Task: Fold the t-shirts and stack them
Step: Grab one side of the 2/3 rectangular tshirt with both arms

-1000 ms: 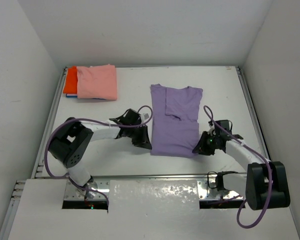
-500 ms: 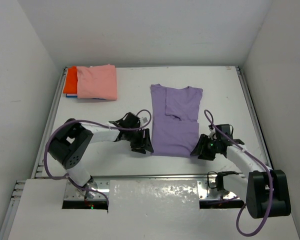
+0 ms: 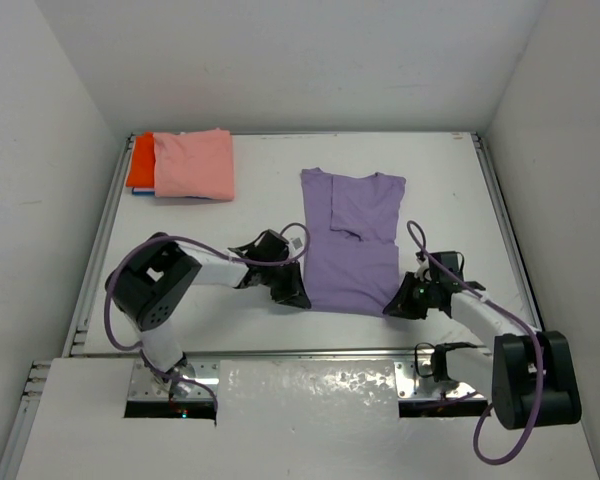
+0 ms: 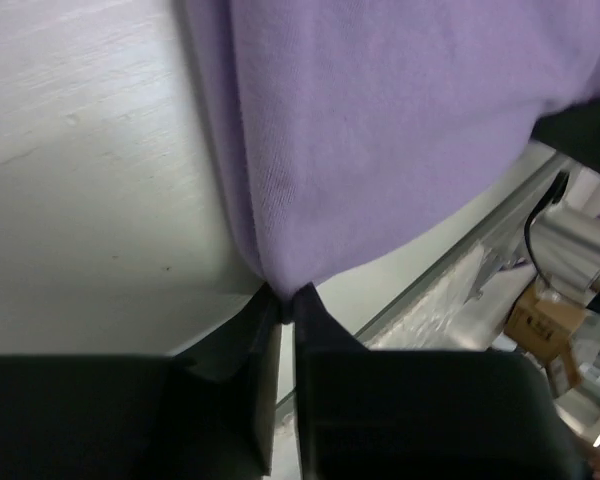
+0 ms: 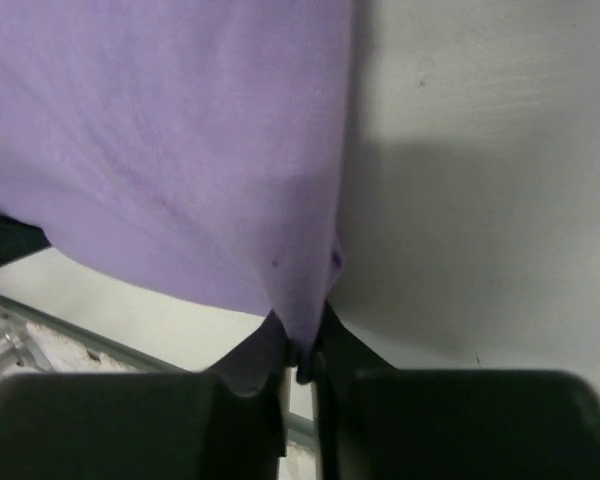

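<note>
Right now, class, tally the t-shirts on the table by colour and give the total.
purple t-shirt: 1
salmon-pink t-shirt: 1
orange-red t-shirt: 1
blue t-shirt: 1
Total: 4

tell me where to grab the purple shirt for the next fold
Take the purple shirt by its two near hem corners, coming from the near edge: it lies flat, hem toward the arms. The left gripper and right gripper pinch exactly there.

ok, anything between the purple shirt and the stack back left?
Nothing visible: only bare table between purple shirt and the pink shirt topping the stack. The left gripper and right gripper pinch its near corners.
</note>
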Controlling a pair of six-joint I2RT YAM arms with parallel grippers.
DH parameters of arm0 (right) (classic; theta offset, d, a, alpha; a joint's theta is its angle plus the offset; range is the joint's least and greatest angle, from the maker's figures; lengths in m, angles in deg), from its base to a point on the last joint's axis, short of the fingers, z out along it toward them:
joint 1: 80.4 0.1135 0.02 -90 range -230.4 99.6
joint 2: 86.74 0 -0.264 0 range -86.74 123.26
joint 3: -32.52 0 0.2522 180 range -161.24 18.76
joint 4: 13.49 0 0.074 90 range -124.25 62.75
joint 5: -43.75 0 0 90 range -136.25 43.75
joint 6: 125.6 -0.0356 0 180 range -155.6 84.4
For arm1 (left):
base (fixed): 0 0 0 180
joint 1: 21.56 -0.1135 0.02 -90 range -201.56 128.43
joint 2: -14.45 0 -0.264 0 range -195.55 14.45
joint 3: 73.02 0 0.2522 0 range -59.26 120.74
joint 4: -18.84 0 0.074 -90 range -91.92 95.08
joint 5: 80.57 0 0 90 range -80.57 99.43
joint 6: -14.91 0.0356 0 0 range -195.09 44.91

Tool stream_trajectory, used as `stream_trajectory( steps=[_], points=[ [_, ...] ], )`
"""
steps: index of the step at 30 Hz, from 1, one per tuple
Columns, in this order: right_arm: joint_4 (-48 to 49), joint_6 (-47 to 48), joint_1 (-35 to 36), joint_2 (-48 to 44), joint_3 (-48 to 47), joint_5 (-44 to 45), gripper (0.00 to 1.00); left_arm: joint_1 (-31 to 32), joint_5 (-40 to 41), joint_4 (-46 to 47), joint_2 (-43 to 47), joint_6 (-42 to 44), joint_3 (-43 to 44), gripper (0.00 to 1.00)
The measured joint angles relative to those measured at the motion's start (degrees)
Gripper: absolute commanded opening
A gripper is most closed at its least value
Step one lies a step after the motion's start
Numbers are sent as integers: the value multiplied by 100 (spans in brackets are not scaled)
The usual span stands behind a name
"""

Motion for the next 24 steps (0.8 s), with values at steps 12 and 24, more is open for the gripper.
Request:
stream_trajectory(
  steps=[12, 24],
  points=[
    [-455, 35, 15, -92, -245, 55, 0, 31, 494, -260, 389, -63, -4, 0],
    [-1493, 96, 48, -905, -713, 225, 0, 31, 664, -741, 1611, -378, -31, 0]
  ],
)
